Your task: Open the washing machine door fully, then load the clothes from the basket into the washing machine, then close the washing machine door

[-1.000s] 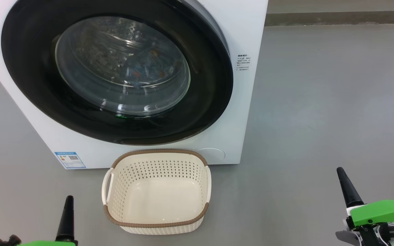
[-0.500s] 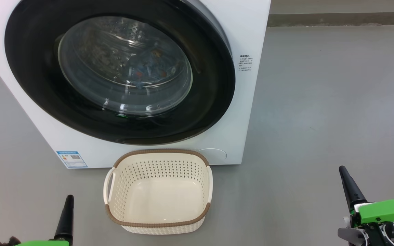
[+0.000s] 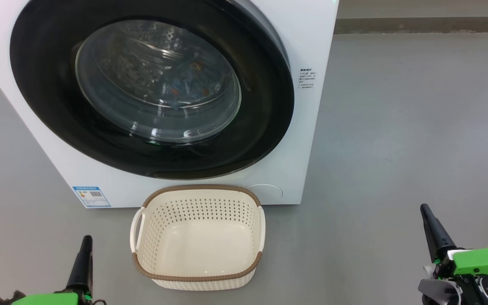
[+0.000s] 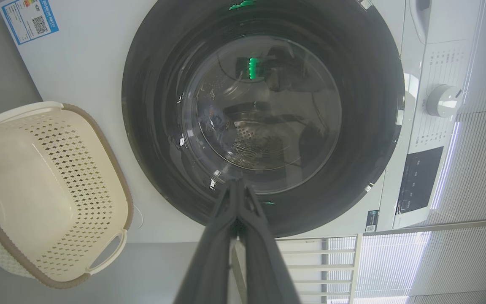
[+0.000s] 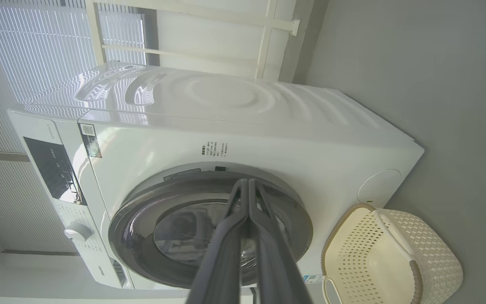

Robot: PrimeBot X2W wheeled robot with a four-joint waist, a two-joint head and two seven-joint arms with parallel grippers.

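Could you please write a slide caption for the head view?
Closed washing machine door with clothes behind its glass, empty basket on the floor before it, left claw and right claw shut.

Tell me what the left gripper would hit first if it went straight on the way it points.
Likely the closed washing machine door, near the edge of its glass window; depth is unclear.

A bare laundry corner: a big white front-loading washing machine (image 3: 303,135) stands on a smooth grey floor (image 3: 405,127) beside white slatted window blinds (image 5: 36,46).
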